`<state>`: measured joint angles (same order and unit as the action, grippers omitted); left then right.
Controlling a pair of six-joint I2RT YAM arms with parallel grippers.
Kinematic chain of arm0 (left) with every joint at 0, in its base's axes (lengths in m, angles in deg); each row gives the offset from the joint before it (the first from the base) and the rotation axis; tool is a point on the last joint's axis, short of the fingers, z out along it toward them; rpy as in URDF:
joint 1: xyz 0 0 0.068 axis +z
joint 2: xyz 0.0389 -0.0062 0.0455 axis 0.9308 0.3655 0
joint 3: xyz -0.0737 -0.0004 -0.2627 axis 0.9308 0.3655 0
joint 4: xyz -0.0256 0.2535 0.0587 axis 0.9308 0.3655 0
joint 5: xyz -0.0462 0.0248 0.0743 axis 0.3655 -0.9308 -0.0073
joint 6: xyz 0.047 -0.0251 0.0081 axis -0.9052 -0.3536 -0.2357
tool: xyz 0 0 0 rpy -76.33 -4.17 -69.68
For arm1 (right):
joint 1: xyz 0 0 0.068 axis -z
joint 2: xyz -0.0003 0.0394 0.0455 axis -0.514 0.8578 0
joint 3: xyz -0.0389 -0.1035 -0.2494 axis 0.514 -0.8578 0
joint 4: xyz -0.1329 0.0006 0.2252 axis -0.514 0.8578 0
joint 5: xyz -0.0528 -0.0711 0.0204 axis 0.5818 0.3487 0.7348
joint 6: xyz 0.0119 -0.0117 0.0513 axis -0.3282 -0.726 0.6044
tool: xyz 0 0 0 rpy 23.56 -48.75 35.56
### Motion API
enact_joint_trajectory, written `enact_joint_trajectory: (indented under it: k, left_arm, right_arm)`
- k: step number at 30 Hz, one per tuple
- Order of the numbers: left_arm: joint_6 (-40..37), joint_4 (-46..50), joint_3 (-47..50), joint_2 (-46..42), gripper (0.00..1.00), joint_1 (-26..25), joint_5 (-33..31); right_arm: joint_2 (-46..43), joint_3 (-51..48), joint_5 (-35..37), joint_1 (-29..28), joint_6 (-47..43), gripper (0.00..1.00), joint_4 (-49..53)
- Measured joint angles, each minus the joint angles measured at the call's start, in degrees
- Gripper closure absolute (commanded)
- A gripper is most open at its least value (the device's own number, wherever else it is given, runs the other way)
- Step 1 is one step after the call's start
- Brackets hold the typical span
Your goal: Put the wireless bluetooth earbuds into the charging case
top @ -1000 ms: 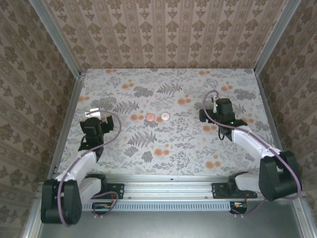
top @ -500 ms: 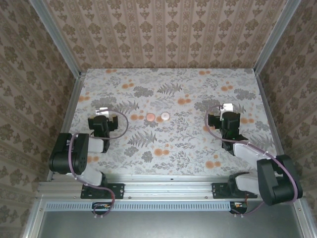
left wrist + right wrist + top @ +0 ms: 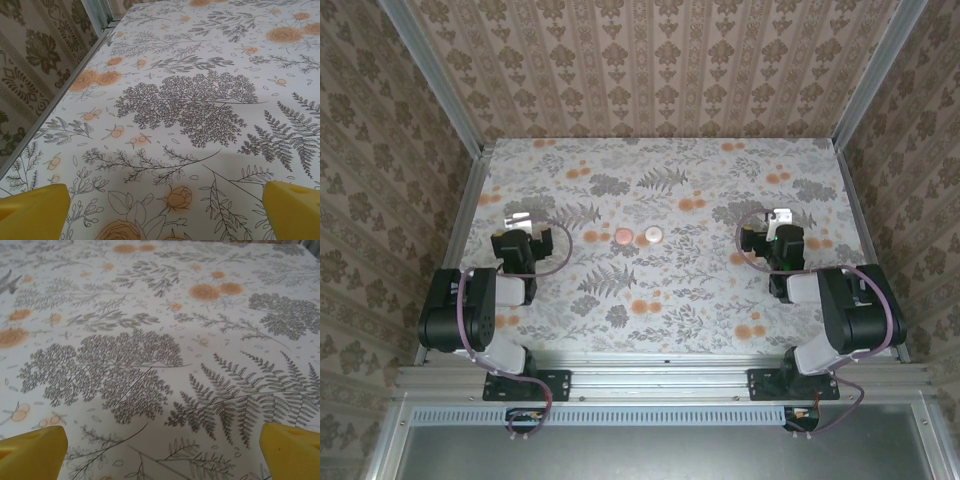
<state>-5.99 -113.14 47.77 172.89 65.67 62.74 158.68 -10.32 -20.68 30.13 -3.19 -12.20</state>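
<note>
Two small round discs lie side by side at the middle of the table, one salmon-pink (image 3: 623, 237) and one cream-white (image 3: 651, 235). I cannot tell whether they are the charging case. The wireless bluetooth earbuds are out of view. My left gripper (image 3: 520, 226) hovers low over the left part of the table, well left of the discs. Its yellow fingertips (image 3: 35, 209) stand wide apart, so it is open over bare cloth (image 3: 165, 215). My right gripper (image 3: 781, 224) is low on the right side, also open (image 3: 162, 452), with nothing between its fingertips (image 3: 292, 449).
A floral cloth (image 3: 660, 290) covers the table. Patterned walls close it in at the left, back and right, with metal rails (image 3: 457, 250) along the sides. Both arms are folded near the front rail (image 3: 660, 365). The left rail (image 3: 75, 70) runs close to the left gripper.
Both arms have folded back toward their bases, elbows drawn in. The grippers stayed open near the same spots. The discs have not moved.
</note>
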Motion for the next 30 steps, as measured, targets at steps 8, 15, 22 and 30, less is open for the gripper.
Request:
enact_joint_trajectory:
  k: [8,15,22,30]
  left_arm:
    - [0.0,0.0,0.0,0.0,0.00,0.0,0.3]
    - [0.0,0.0,0.0,0.0,0.00,0.0,0.8]
    - [0.0,0.0,0.0,0.0,0.00,0.0,1.4]
    - [0.0,0.0,0.0,0.0,0.00,0.0,1.6]
  right_arm:
    - [0.0,0.8,-2.6,0.2,0.7,0.00,-0.7]
    - [0.0,0.8,-3.2,0.2,1.3,0.00,-0.7]
    - [0.0,0.8,-3.4,0.2,1.3,0.00,-0.7]
    - [0.0,0.8,-3.4,0.2,1.3,0.00,-0.7]
